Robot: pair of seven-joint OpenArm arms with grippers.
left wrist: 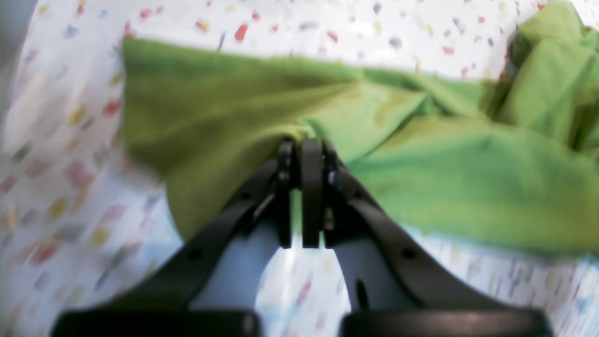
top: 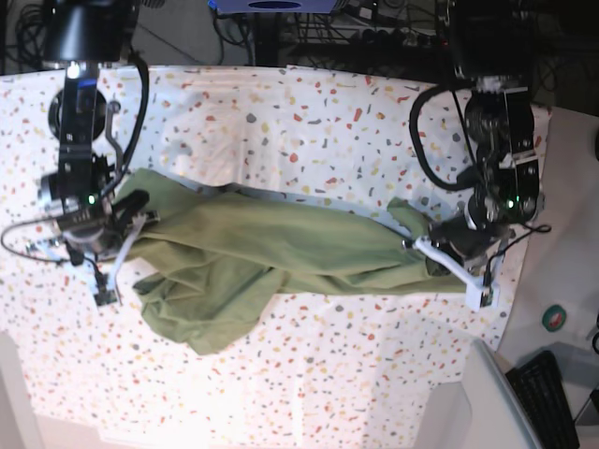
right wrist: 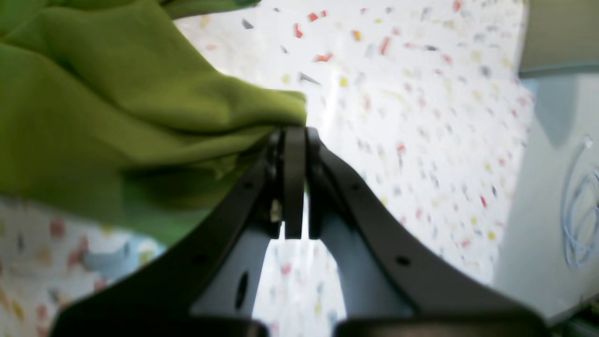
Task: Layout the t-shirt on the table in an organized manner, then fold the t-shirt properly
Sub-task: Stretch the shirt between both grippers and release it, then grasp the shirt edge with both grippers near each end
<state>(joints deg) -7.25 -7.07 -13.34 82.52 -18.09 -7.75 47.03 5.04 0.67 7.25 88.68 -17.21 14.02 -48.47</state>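
Observation:
The olive-green t-shirt lies crumpled and stretched sideways across the speckled table, with a bunched fold sagging toward the front. In the base view my left gripper pinches the shirt's right end and my right gripper pinches its left end. The left wrist view shows the left gripper shut on an edge of the t-shirt, just above the table. In the right wrist view the right gripper is shut on a corner of the t-shirt over the table.
A plain grey-white surface with a pale cable borders the table beside the right gripper. A keyboard and a small round green object sit off the table's right edge. Cables hang behind the far edge.

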